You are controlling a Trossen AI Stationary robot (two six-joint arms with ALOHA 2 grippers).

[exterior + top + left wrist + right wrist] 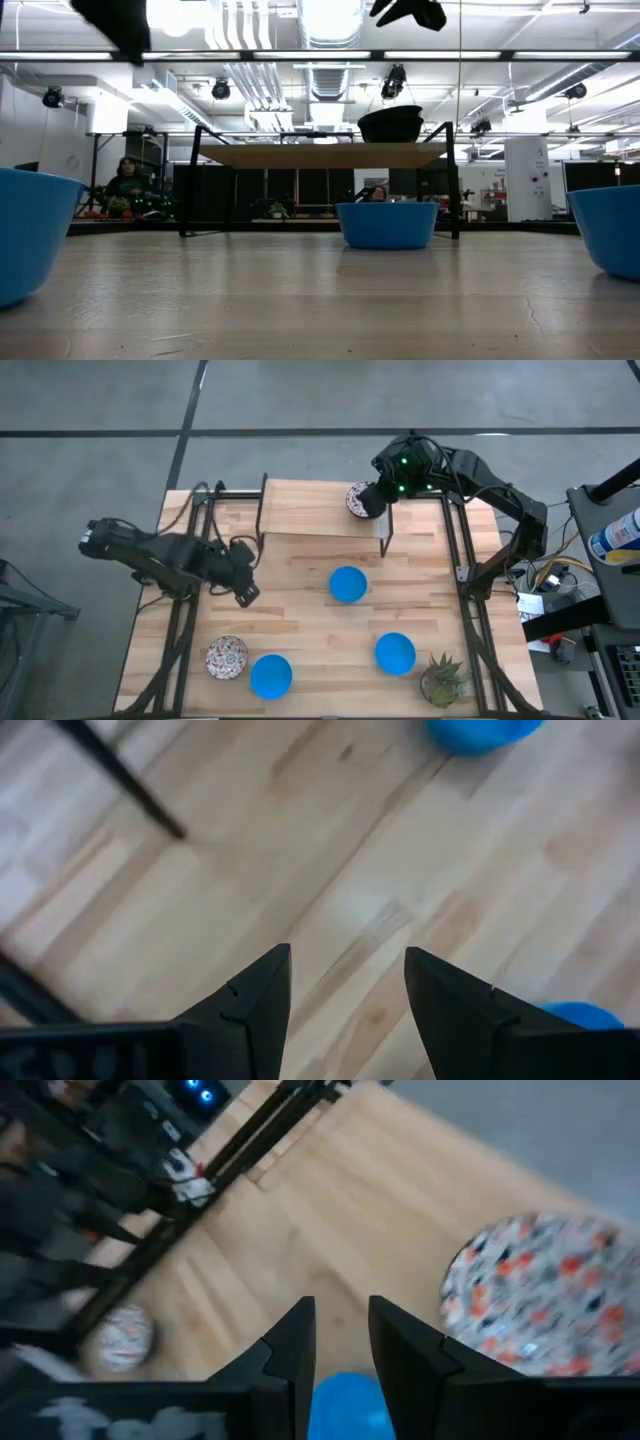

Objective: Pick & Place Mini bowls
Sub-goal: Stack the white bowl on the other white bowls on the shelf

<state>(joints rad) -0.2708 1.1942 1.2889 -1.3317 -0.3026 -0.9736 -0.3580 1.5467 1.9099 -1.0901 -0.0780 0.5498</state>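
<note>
- Right gripper [375, 498] over the shelf's [310, 510] right end, at about 12 o'clock on the table [300, 610]; jaws a narrow gap apart in the wrist view, nothing between them.
- Just beside it, at its 9 o'clock: a floral bowl [356, 500] on the shelf top, seen large and close past the right fingers [290, 1350] as floral bowl [540, 1295]. Touching or just apart: cannot tell.
- Left gripper [245, 582] at the table's 9 o'clock, jaws parted wide, empty, above bare wood; on the move.
- Blue bowls [348, 584] on the table: one at centre, one at 5 o'clock [395, 653], one at 6 o'clock [270, 675].
- Second floral bowl [227, 657] at 7 o'clock, touching or nearly touching the 6 o'clock blue one.
- Plant [443, 678] at 5 o'clock near the edge, close beside the nearby blue bowl.
- Only five bowls visible from above.
- Low view: dark bowl shape [390, 124] on the shelf, blue bowl [387, 224] below it on the table.
- Step in hand, judged: a placement on the shelf, floral bowl down and jaws off it, or close to that.
- Next move, judged: lift clear without nudging the bowl, then down to the centre blue bowl, nearest to the right arm; jaws wider, one finger inside the rim.
- Risk, judged: shelf posts near the descent path.
</note>
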